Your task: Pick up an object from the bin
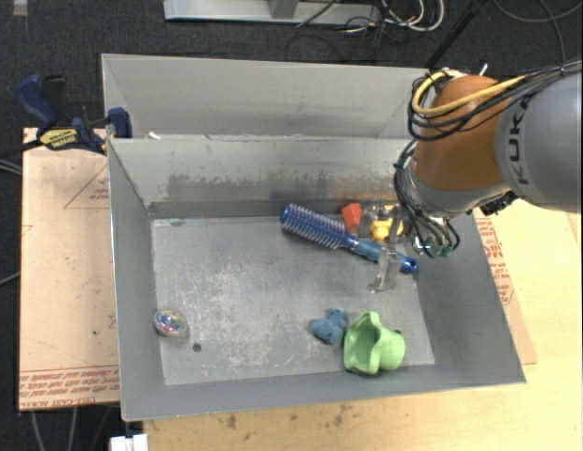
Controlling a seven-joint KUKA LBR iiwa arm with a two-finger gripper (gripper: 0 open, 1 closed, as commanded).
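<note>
inside, one blue brush (pixel 320 230), one green toy (pixel 371 346)

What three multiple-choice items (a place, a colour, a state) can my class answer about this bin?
1. Where in the bin is the small glittery ball?
A. near the view's lower left corner
B. against the back wall
C. on the rim
2. What colour is the hairbrush?
A. red
B. blue
C. green
3. How is the hairbrush placed?
A. standing upright
B. hanging over the rim
C. lying flat on the floor
Answers: 1 A, it sits at lower left; 2 B, bristles and handle are blue; 3 C, it lies along the floor.
</note>
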